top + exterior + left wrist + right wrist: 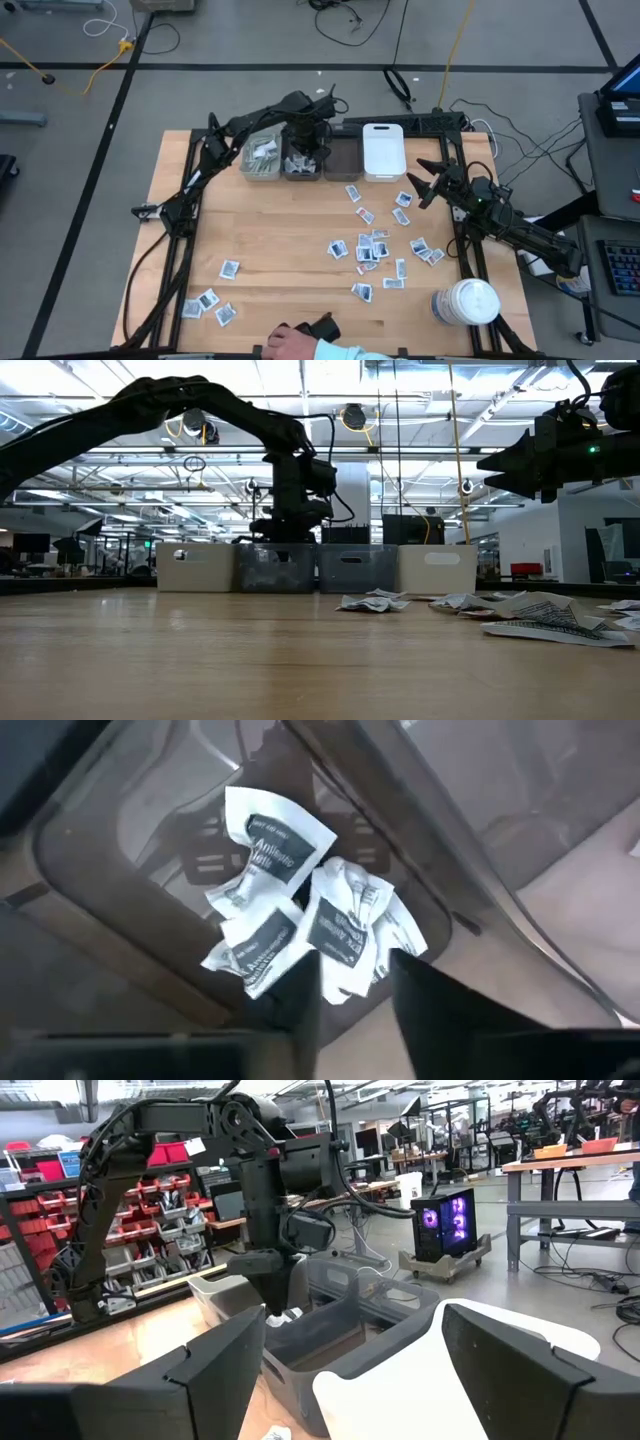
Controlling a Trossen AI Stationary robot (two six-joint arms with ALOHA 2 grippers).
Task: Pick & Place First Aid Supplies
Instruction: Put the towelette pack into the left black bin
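Observation:
First aid sachets [370,245] lie scattered on the wooden table's right half, with a few more [210,300] near its left front corner. My left gripper [355,1010] points straight down into a dark see-through bin [300,163] in the row at the far edge. Its fingers stand a little apart. Crumpled white sachets [290,910] lie on the bin's floor just below the fingertips. My right gripper [425,180] waits open and level at the table's right side, touching nothing.
The row at the far edge has a pale bin with strips [262,157], two dark bins and a white bin [382,150]. A large white jar [467,302] stands at the near right. A person's hand [300,345] rests at the near edge.

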